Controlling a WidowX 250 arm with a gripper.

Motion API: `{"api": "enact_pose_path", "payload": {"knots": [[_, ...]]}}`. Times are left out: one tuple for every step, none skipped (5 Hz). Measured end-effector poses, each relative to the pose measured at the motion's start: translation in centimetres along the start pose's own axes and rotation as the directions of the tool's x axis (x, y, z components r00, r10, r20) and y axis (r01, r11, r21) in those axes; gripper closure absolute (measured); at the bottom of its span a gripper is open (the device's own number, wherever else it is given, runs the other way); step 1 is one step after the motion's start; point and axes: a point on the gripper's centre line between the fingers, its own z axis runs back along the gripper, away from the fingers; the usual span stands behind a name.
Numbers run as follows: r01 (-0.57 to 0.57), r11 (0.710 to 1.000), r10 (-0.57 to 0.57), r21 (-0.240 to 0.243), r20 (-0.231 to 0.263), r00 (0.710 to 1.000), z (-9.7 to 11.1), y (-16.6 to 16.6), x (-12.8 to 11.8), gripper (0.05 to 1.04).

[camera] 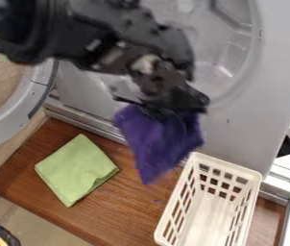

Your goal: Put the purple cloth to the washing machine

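purple cloth in gripper, nr basket

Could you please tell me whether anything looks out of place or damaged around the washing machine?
Nothing stands out: the purple cloth hangs from the gripper, the machine's door is open, the green cloth lies flat, and the white basket stands upright.

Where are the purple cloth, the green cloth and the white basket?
Purple cloth (pixel 158 141): camera view, middle of its hanging part.
Green cloth (pixel 77 169): camera view, centre of its upper face.
White basket (pixel 228 164): camera view, rim along its upper end.
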Motion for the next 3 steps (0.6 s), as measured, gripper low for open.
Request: {"api": "enact_pose_path", "payload": {"knots": [[-0.055,0.998,0.055,0.007,0.027,0.998,-1.4,1.8,1.7,0.998],[-0.076,0.997,0.076,-0.001,0.055,0.996,-3.1,2.6,3.8,0.998],[-0.079,0.997,0.081,-0.027,0.094,0.992,-5.6,1.8,5.2,0.998]]}}
